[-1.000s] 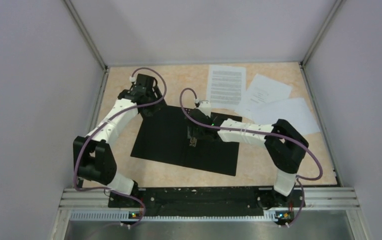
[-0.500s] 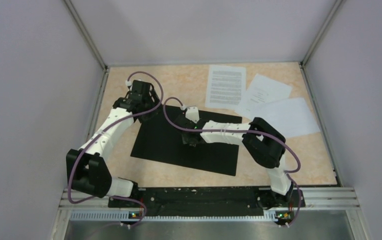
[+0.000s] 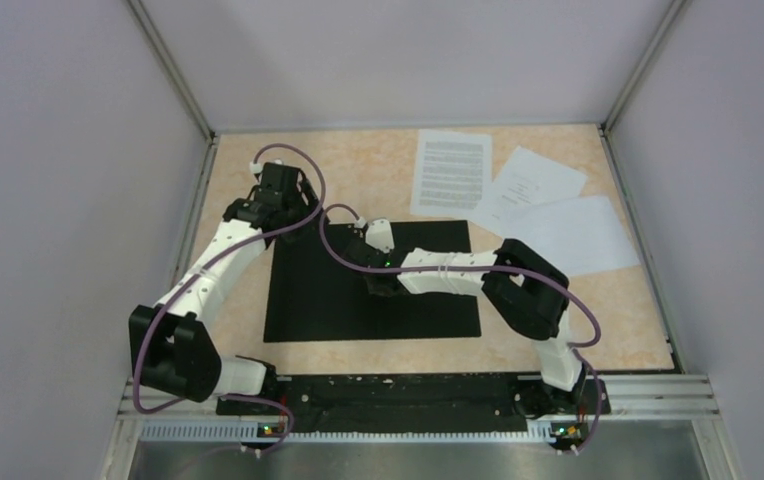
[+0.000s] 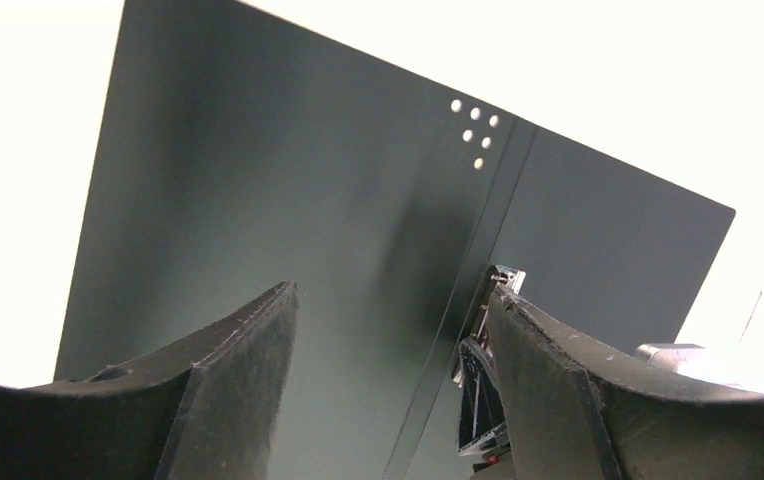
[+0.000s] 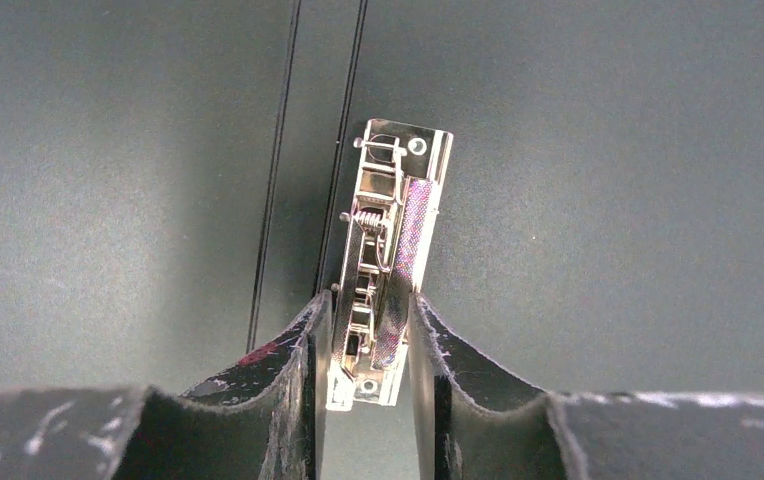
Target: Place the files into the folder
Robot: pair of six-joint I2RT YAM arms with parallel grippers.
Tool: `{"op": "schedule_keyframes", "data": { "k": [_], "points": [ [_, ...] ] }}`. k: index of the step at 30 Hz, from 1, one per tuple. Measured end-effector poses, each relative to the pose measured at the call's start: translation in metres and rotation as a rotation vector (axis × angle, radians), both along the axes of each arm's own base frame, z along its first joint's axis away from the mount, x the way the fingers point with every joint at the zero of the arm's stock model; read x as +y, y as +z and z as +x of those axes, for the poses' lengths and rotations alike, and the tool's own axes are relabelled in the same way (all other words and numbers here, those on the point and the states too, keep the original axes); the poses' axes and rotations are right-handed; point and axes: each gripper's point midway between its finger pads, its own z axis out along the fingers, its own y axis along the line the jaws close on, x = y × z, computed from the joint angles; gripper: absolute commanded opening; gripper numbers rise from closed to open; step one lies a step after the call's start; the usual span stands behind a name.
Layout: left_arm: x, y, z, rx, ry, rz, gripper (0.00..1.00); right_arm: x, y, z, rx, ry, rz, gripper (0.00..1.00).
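The folder lies open on the table, black inside up. Its metal spine clip stands between the two halves. My right gripper is shut on the near end of this clip, one finger on each side, as the right wrist view shows. My left gripper hovers open and empty over the folder's far left corner; in the left wrist view the black inside and the clip show between its fingers. The files lie at the back right: a printed sheet and two nearly blank ones.
Grey walls close in the table on the left, back and right. A metal rail with the arm bases runs along the near edge. The sheets partly overlap one another near the right wall.
The folder has turned and now lies square to the near edge. My right gripper has moved down and closed on the clip. My left gripper has shifted slightly toward the near edge.
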Motion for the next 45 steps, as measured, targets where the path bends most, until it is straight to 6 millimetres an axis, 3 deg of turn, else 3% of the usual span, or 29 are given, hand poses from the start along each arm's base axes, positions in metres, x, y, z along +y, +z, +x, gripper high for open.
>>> {"op": "schedule_keyframes", "data": {
  "k": [7,9,12,15,20,26,30,33,35,38,45],
  "points": [
    [0.000,-0.006,-0.003,0.014,-0.004,0.000,0.74,0.000,0.001,-0.015,0.015,0.016,0.025,0.29],
    [-0.001,-0.009,-0.005,0.022,-0.008,-0.003,0.74,0.001,0.001,-0.018,0.028,0.020,0.032,0.34],
    [-0.002,-0.013,-0.008,0.035,-0.015,-0.009,0.74,0.001,0.001,-0.022,0.045,0.019,0.043,0.50],
    [-0.004,-0.019,-0.011,0.047,-0.023,-0.017,0.74,0.003,0.005,-0.026,0.058,0.024,0.057,0.61],
    [-0.008,-0.030,-0.018,0.074,-0.042,-0.037,0.74,0.008,0.028,-0.027,0.047,0.037,0.111,0.65],
    [-0.016,-0.049,-0.035,0.117,-0.069,-0.081,0.74,0.001,0.066,-0.015,0.024,0.018,0.216,0.65],
    [-0.033,-0.056,-0.048,0.136,-0.124,-0.082,0.74,-0.039,0.071,-0.001,0.017,-0.051,0.234,0.60],
    [-0.064,-0.057,-0.062,0.128,-0.208,-0.069,0.72,-0.073,0.065,0.000,0.029,-0.096,0.224,0.50],
    [-0.078,-0.060,-0.069,0.123,-0.239,-0.064,0.69,-0.081,0.063,-0.006,0.044,-0.091,0.228,0.38],
    [-0.080,-0.076,-0.080,0.144,-0.229,-0.038,0.67,-0.072,0.061,-0.022,0.084,-0.035,0.283,0.35],
    [-0.046,-0.106,-0.085,0.181,-0.089,0.069,0.61,-0.028,0.052,-0.047,0.173,0.087,0.401,0.34]
  ]
}}
